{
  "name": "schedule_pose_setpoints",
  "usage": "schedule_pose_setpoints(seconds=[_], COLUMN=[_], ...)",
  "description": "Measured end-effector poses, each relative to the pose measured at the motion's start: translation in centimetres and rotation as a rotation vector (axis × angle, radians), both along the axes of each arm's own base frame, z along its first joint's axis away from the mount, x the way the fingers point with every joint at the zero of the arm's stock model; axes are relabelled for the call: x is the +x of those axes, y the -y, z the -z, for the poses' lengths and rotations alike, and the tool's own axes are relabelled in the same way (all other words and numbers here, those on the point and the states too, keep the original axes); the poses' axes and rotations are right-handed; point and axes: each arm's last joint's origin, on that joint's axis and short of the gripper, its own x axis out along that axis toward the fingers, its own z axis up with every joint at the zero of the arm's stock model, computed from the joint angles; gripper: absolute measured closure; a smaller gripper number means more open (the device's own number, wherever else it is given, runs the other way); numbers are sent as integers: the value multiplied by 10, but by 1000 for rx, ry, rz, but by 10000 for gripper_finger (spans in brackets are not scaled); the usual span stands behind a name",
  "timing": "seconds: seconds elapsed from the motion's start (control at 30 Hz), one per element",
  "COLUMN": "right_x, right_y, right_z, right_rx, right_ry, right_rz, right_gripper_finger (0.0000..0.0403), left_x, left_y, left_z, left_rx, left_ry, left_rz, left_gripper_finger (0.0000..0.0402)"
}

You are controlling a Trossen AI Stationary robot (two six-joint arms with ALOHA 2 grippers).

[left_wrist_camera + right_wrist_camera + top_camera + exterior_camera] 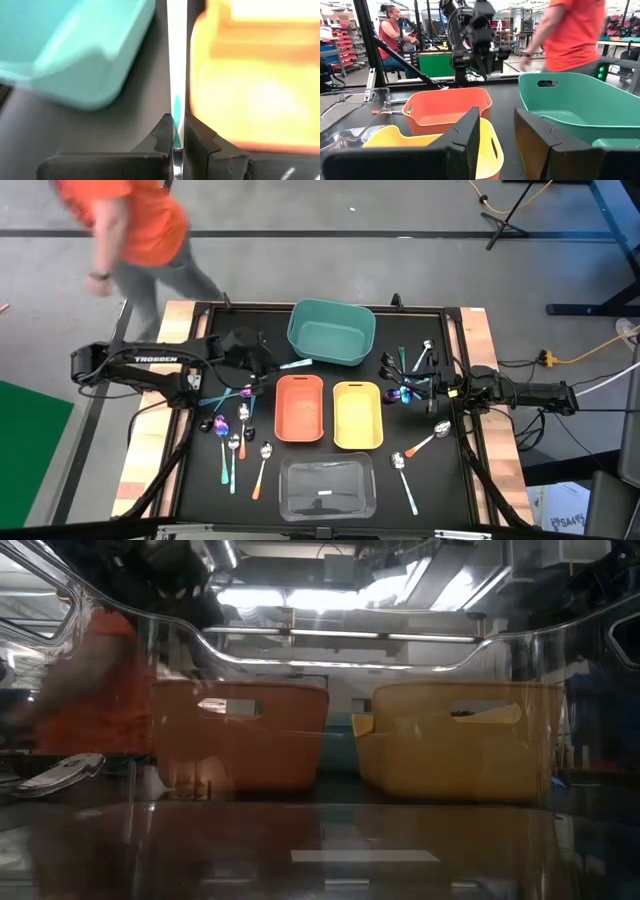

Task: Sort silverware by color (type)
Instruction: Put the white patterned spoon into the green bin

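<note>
My left gripper (pixel 268 368) hangs above the table between the teal bin (pixel 330 330) and the orange bin (pixel 300 408), shut on a teal-handled utensil (pixel 295 364) that sticks out toward the table's right. More silverware lies on the black mat in two groups, one on the left (pixel 235 435) and one on the right (pixel 412 370). My right gripper (pixel 440 387) waits at the right side, open, with nothing between its fingers (pixel 470 145). My left gripper pinches the utensil's teal handle (pixel 176 107) between its two fingers. The utensil runs along the fingers and juts out ahead of them, its teal handle (pixel 176 50) beyond the tips. It is lifted clear of the table, over the gap between the teal and orange bins.
A yellow bin (pixel 357 415) stands right of the orange one, and a clear bin (pixel 327 485) sits near the front edge. Two spoons (pixel 425 442) lie at the front right. A person in an orange shirt (pixel 130 225) walks behind the table's far left.
</note>
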Motion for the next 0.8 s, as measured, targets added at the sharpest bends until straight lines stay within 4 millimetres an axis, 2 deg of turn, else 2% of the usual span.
schedule_pose_setpoints(seconds=[0.3, 0.4, 0.57, 0.7, 0.8], right_x=[0, 0, 0, 0, 0], right_y=[0, 0, 0, 0, 0], right_z=[0, 0, 0, 0, 0], right_rx=[0, 0, 0, 0, 0], right_ry=[0, 0, 0, 0, 0], right_rz=[0, 0, 0, 0, 0], right_gripper_finger=[291, 291, 291, 291, 291], left_x=[29, 35, 61, 89, 109], left_y=[5, 3, -6, -17, -32], left_z=[-40, -49, -69, -79, -81], left_rx=[118, 155, 194, 262, 249], left_ry=[498, 607, 607, 513, 439], left_rz=[63, 63, 72, 87, 65], left_gripper_finger=[380, 380, 380, 380, 379])
